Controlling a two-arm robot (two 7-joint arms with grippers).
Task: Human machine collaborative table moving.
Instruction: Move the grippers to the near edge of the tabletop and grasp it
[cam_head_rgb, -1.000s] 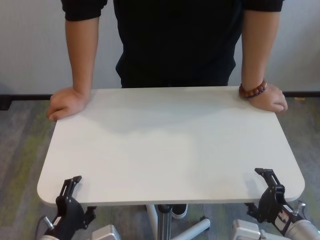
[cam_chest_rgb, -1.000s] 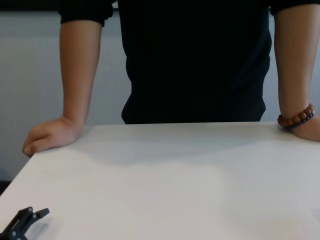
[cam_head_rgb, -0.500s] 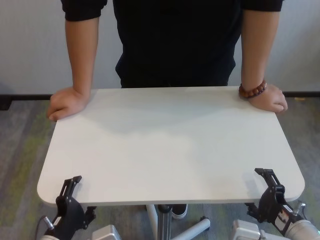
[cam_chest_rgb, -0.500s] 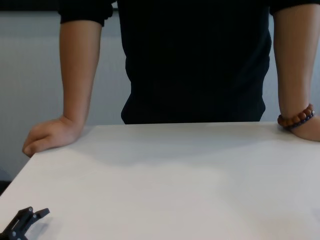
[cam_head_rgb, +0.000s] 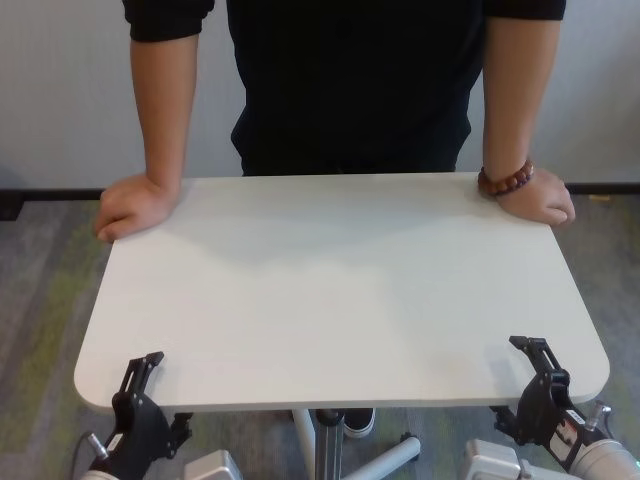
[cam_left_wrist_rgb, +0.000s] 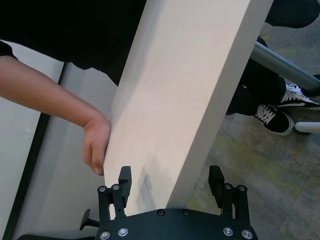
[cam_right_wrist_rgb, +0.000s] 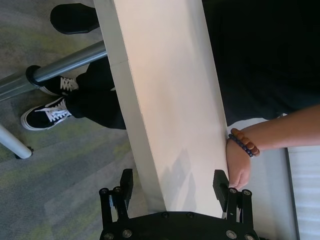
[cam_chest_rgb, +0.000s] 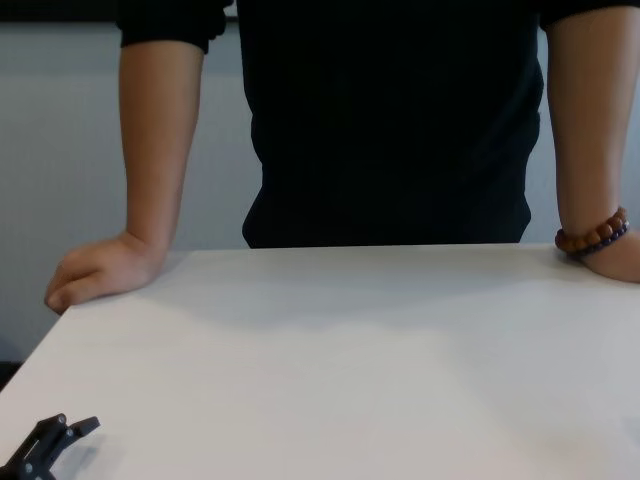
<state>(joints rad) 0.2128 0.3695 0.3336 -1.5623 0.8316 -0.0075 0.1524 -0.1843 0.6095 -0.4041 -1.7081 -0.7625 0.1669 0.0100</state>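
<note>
The white table (cam_head_rgb: 330, 290) stands between me and the human (cam_head_rgb: 350, 80), who is in a black shirt. The human's hands rest on the far corners, one at the left (cam_head_rgb: 130, 205) and one at the right (cam_head_rgb: 540, 195) with a beaded bracelet (cam_head_rgb: 505, 180). My left gripper (cam_head_rgb: 140, 385) is open and straddles the near-left edge; in the left wrist view (cam_left_wrist_rgb: 170, 180) its fingers stand apart on either side of the tabletop (cam_left_wrist_rgb: 165, 100). My right gripper (cam_head_rgb: 535, 375) is open and straddles the near-right edge, as the right wrist view (cam_right_wrist_rgb: 173, 182) shows.
A grey pedestal leg (cam_head_rgb: 328, 440) with foot bars (cam_right_wrist_rgb: 65, 62) stands under the table. The human's black-and-white shoes (cam_right_wrist_rgb: 45, 112) are on the grey-green carpet (cam_head_rgb: 40, 300). A pale wall is behind the human.
</note>
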